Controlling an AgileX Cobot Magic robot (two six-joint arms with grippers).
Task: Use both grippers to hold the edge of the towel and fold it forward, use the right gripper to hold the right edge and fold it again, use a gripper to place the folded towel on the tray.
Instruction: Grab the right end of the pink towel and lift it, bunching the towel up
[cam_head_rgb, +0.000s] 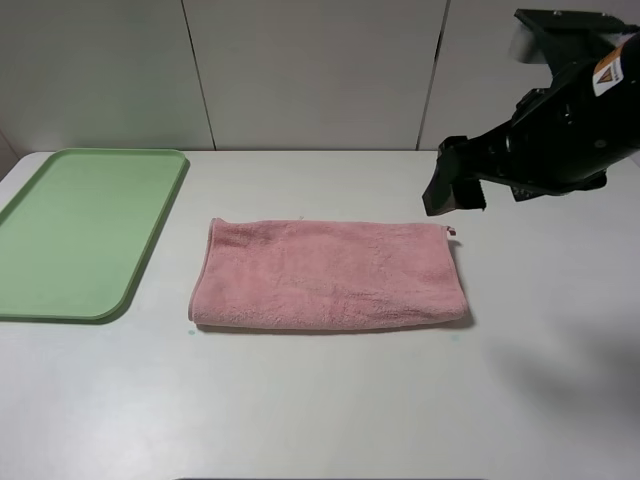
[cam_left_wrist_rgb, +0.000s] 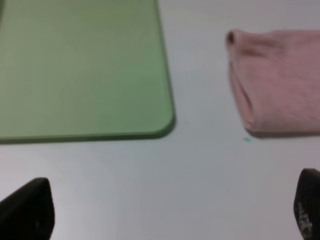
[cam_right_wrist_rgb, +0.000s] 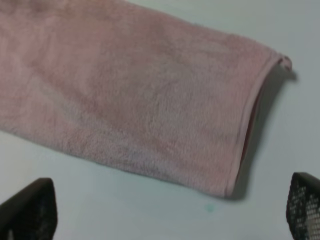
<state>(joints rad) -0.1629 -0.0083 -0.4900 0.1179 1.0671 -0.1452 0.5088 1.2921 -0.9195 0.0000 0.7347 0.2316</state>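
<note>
Looking down on a pink towel (cam_head_rgb: 330, 275), folded over into a long strip and lying flat in the middle of the white bench (cam_head_rgb: 320, 420). Lying beside a light green tray (cam_head_rgb: 80, 230), not on it. Sitting near the tray's right side, with a strip of bare bench in between, so not touching.

Finding the right hand (cam_head_rgb: 453, 200) up in the air just behind the far right corner of the towel, close to the small loop (cam_head_rgb: 452, 232) there. Not touching the cloth. Open wide, with the two black fingers (cam_right_wrist_rgb: 30, 210) far apart and holding nothing. Seen from the right wrist, looking down at the right end of the towel, a little way ahead of the open fingers, with the stitched edge (cam_right_wrist_rgb: 247, 125) running along that end.

Showing only in its own wrist view: the left hand (cam_left_wrist_rgb: 167, 215). Open wide too, and holding nothing. Hanging over bare bench, well apart from the towel. Facing the round corner of the tray on one side and the left end of the towel on the other.
</note>
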